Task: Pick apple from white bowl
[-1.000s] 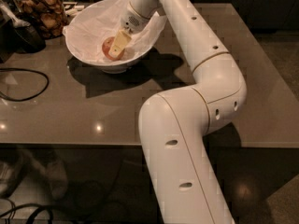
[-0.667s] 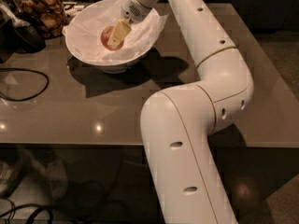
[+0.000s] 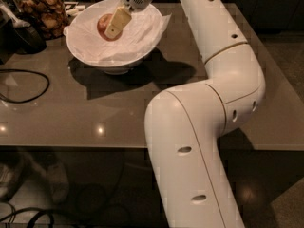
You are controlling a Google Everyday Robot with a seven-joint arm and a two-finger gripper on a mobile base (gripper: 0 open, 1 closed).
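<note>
I was at the lifting step: my end effector (image 3: 114,27) hung over the white bowl (image 3: 124,61), right up against the apple (image 3: 102,23). It had already closed on the fruit, so I judged that the next move called for keeping up a straight lift clear of the rim and the crinkled paper liner (image 3: 142,32). The apple was held up over the far part of the bowl, which stood on the bench (image 3: 71,118); it looked small, round and reddish, and my end effector partly hid it.
</note>
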